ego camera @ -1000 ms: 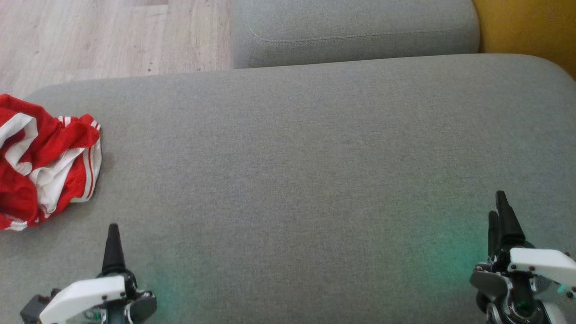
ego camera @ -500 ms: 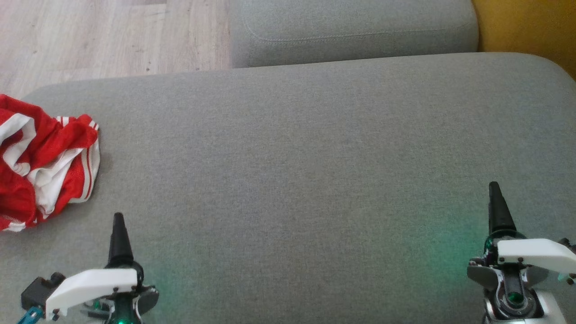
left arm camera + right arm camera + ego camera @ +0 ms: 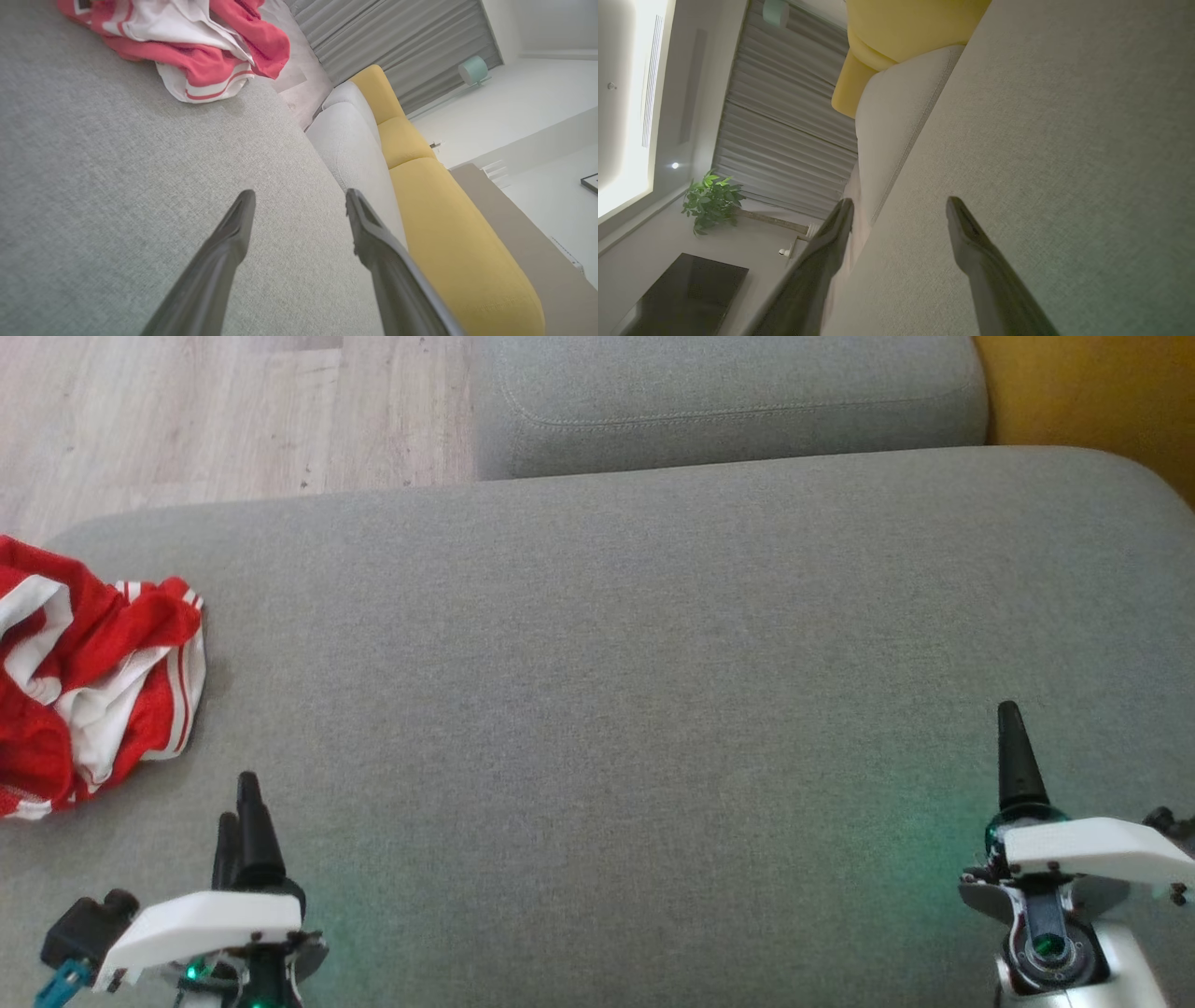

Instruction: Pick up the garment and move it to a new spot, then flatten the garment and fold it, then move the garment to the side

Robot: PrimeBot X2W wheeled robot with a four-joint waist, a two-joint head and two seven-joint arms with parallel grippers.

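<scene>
Left gripper [image 3: 300, 196] and right gripper [image 3: 900, 201] hover low over the sofa seat [image 3: 607, 663], fingers pointing forward, jaws apart (both empty); the garment [image 3: 84, 681] lies crumpled at far left.

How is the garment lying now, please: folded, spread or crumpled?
Crumpled: the garment lies in a bunched heap on the cushion, its red and white layers overlapping unevenly.

Head camera looks steeply down on the grey cushion [image 3: 653, 663]; both wrist cameras skim low along it, sharing the yellow sofa [image 3: 444, 233] beyond.
</scene>
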